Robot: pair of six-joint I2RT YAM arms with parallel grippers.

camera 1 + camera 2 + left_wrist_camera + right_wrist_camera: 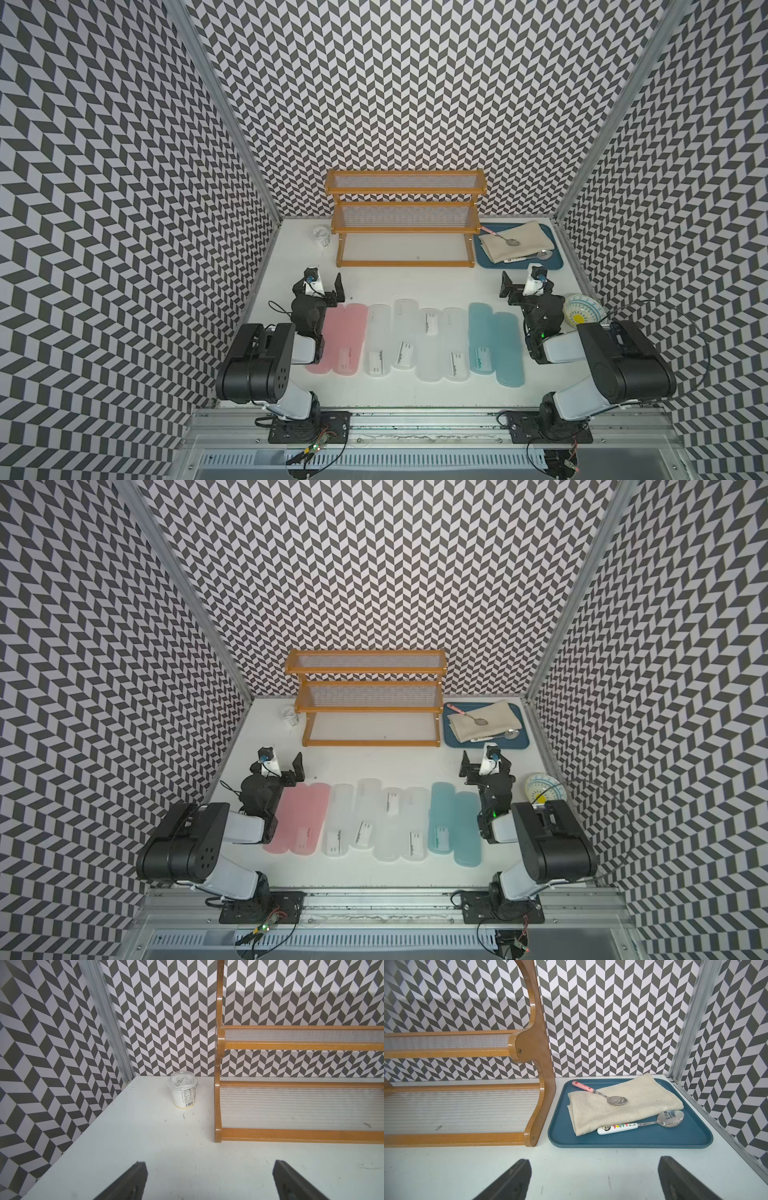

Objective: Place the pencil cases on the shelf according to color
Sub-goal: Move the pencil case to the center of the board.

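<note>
The pencil cases lie side by side in a row across the near half of the table in both top views: two pink ones (340,338) at the left, several frosted clear ones (415,336) in the middle, two light blue ones (494,343) at the right. The shelf (405,263), a stepped orange-brown rack, stands at the back wall with all three tiers bare. My left gripper (324,284) hovers open just beyond the pink cases' far ends. Beyond the blue cases, my right gripper (523,284) is open too. Only bare table shows between the fingers in the left wrist view (209,1164) and the right wrist view (594,1161).
A white yogurt cup (182,1093) stands left of the shelf near the back corner. A dark blue tray (633,1144) with a beige cloth (623,1105) and two spoons lies right of the shelf. A patterned bowl (582,313) sits by the right arm.
</note>
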